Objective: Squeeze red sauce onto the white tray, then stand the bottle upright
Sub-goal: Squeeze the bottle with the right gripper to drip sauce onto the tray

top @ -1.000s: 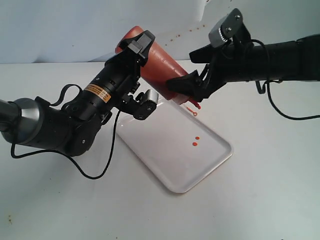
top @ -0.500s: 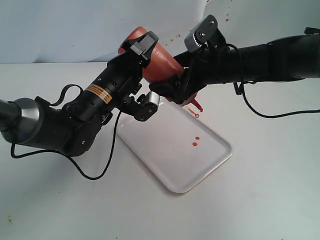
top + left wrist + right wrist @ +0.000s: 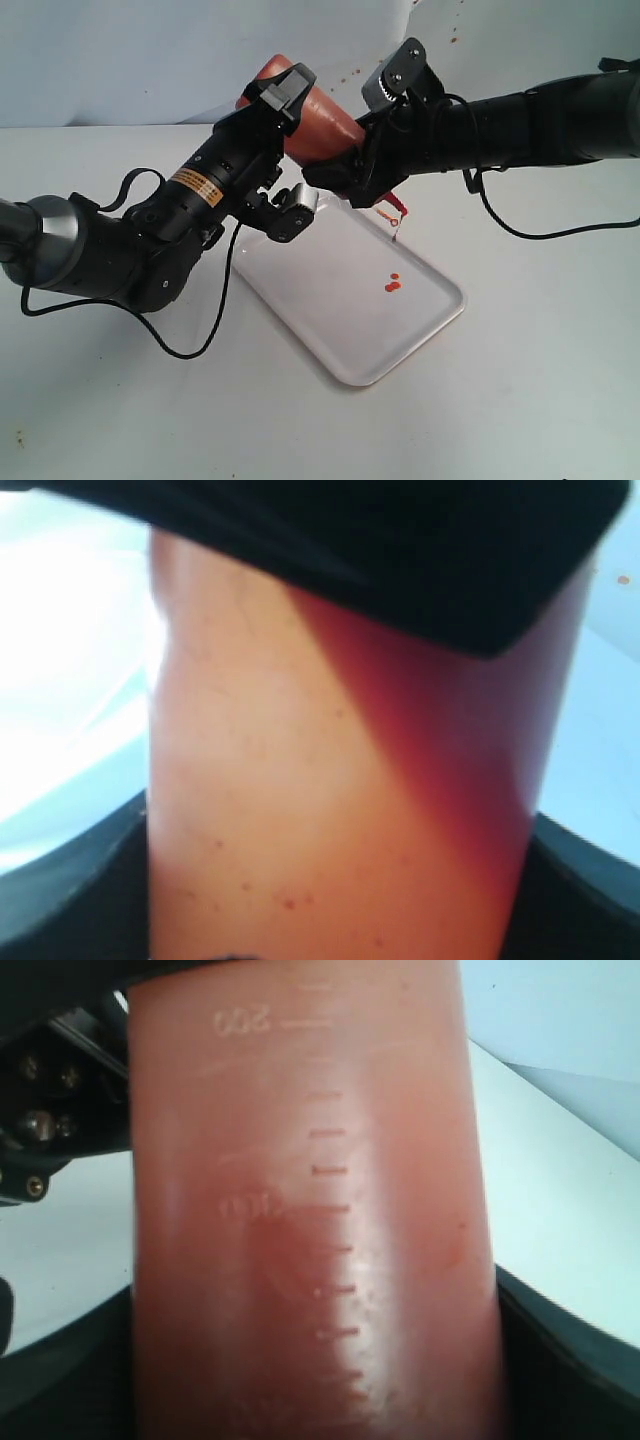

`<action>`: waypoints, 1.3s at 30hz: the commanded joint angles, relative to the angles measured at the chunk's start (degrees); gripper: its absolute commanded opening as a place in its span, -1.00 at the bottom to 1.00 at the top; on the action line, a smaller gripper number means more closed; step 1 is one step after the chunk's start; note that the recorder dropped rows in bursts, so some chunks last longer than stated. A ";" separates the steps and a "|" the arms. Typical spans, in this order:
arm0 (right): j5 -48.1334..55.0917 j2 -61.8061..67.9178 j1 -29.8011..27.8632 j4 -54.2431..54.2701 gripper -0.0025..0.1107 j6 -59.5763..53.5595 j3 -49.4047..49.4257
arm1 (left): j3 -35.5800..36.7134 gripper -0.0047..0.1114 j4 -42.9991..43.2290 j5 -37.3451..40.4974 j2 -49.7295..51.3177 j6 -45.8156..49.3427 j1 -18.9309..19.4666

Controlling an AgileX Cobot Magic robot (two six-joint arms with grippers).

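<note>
The bottle [image 3: 322, 128] hangs tilted in the air over the far end of the white tray [image 3: 335, 315], base up and back, nozzle [image 3: 393, 213] pointing down toward the tray. The orange-red fill shows through its wall. A small blob of red sauce [image 3: 392, 284] lies on the tray floor, below the nozzle and apart from it.

The tray lies flat and at an angle on a plain white table [image 3: 520, 390]. Behind the table a pale blue backdrop [image 3: 110, 60] carries a few reddish specks.

My left gripper [image 3: 272, 122] is clamped across the bottle's upper body near its base. In my left wrist view the bottle [image 3: 330, 810] fills the frame, with dark jaw parts at both sides.

My right gripper [image 3: 345, 178] comes across from the other side and closes on the lower body, just above the nozzle. In my right wrist view the wall [image 3: 300, 1210] with its raised measuring marks spans the gap from jaw to jaw. Both hands are set about bottle-wide, each holding it.
</note>
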 commanded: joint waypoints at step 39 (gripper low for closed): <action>-0.40 -0.29 -0.42 1.34 0.90 3.78 -0.41 | -0.08 -0.92 -2.79 -3.56 -1.25 -1.29 -0.11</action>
